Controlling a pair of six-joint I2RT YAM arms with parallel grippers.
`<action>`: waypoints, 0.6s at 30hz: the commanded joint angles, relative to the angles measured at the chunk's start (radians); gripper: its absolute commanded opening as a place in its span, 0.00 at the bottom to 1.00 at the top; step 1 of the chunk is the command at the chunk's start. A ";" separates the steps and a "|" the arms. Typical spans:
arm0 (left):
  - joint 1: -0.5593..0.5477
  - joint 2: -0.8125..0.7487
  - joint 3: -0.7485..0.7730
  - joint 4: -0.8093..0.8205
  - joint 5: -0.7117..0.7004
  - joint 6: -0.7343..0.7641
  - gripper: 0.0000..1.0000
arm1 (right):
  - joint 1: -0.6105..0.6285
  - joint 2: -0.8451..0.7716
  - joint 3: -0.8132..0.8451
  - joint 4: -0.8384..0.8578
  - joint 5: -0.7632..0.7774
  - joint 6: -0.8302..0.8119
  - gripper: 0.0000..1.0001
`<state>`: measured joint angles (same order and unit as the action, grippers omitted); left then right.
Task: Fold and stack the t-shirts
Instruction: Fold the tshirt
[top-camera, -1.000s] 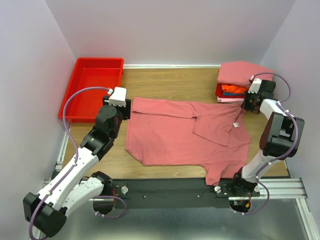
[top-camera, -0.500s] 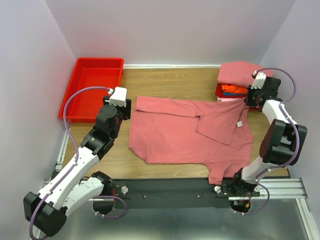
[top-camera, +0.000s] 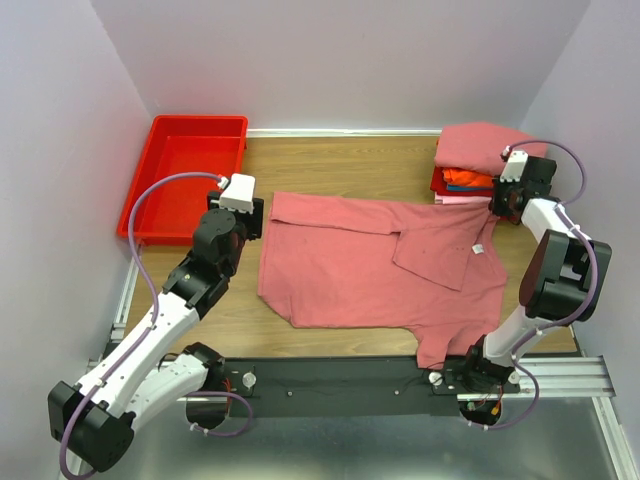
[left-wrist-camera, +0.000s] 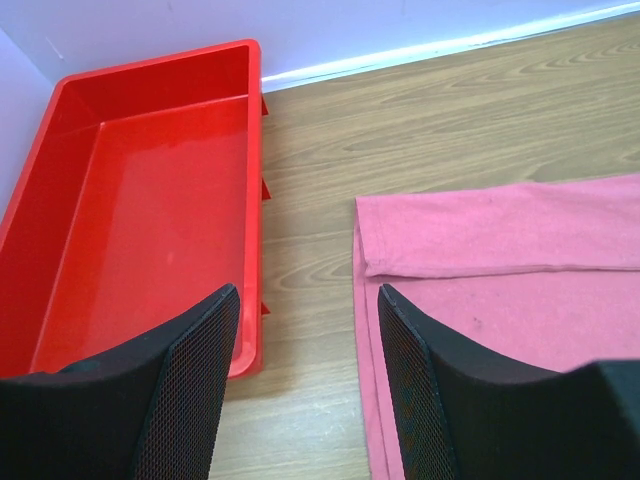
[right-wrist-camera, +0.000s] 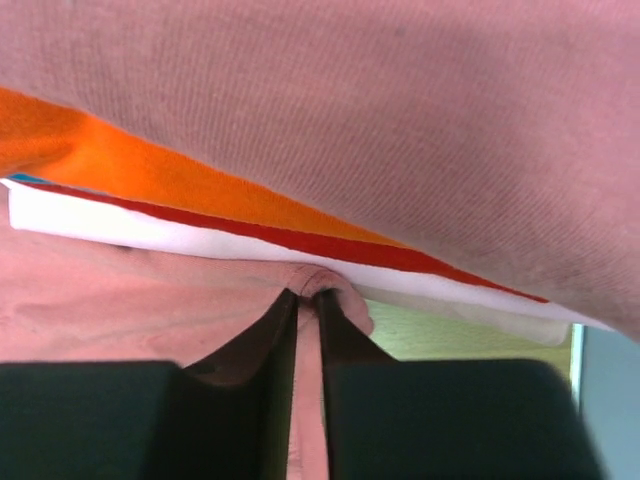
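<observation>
Pinching a fold of the salmon-pink t-shirt with right gripper, fingers almost together, against the folded stack far right. Left gripper: wide apart, holding nothing, between red bin and shirt edge.

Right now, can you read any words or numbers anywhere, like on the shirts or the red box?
No words or numbers can be read in any view.
The white tag on the big pink shirt: too small to read.
The red box: no label shows.
The stack of folded shirts: no print shows.
</observation>
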<state>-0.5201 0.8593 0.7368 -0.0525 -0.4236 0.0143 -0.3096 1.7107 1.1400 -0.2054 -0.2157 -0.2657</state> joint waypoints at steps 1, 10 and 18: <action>0.002 0.001 -0.005 0.017 0.017 -0.045 0.68 | -0.008 -0.016 0.012 0.026 0.047 -0.027 0.24; 0.048 -0.040 0.056 -0.098 0.241 -0.371 0.95 | -0.008 -0.290 -0.144 -0.096 -0.017 -0.197 0.71; 0.049 0.078 0.023 -0.403 0.489 -0.747 0.84 | -0.005 -0.362 -0.192 -0.479 -0.463 -0.421 1.00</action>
<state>-0.4709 0.8806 0.7887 -0.2520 -0.0925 -0.5011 -0.3099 1.3666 1.0077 -0.4591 -0.4057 -0.5674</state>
